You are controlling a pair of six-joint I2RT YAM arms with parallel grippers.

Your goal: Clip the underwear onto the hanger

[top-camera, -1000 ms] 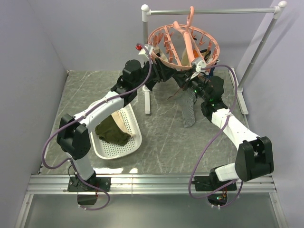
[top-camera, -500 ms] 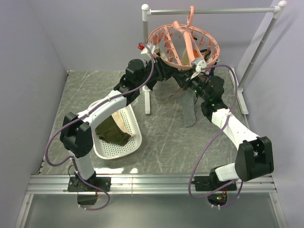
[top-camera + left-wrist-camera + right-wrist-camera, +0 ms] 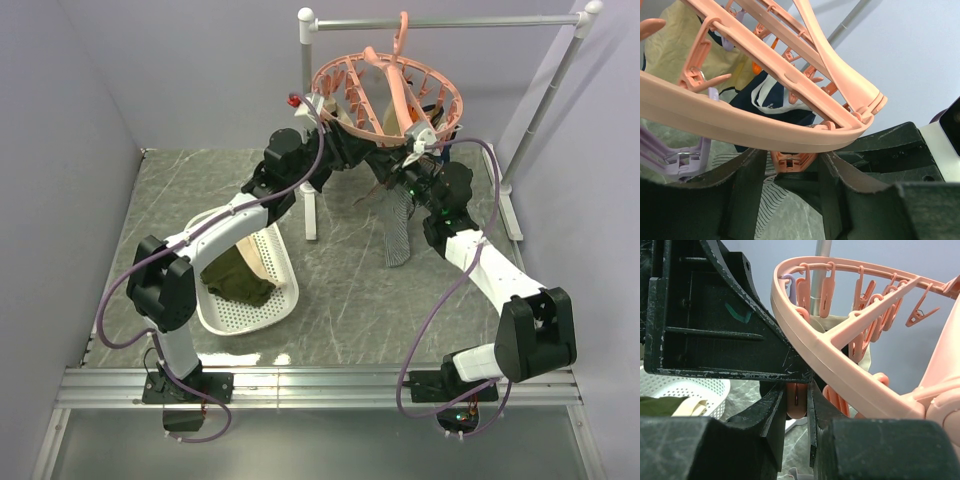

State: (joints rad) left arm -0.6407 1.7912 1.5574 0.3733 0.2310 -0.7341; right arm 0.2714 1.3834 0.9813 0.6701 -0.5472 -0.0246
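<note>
The pink hanger (image 3: 390, 95) hangs by its hook from the rail. Both grippers meet under its near rim. My right gripper (image 3: 797, 402) is shut on a pink clip peg (image 3: 796, 399) below the ring (image 3: 840, 360). My left gripper (image 3: 792, 162) has its fingers (image 3: 745, 190) against both sides of a pink peg (image 3: 790, 160) under the ring (image 3: 740, 125). The striped underwear (image 3: 397, 228) hangs down below the two grippers. Its top is hidden behind them, so I cannot tell what holds it. It also shows between my left fingers (image 3: 767, 200).
A white perforated basket (image 3: 262, 310) with an olive-green garment (image 3: 235, 278) lies at front left. The grey rail stand (image 3: 309, 130) has posts at the centre and right. A dark navy garment (image 3: 770, 102) and a beige one (image 3: 680, 35) hang from other pegs.
My left arm has shifted slightly right, but the ring has stayed in place. The right arm and the underwear have hardly moved.
</note>
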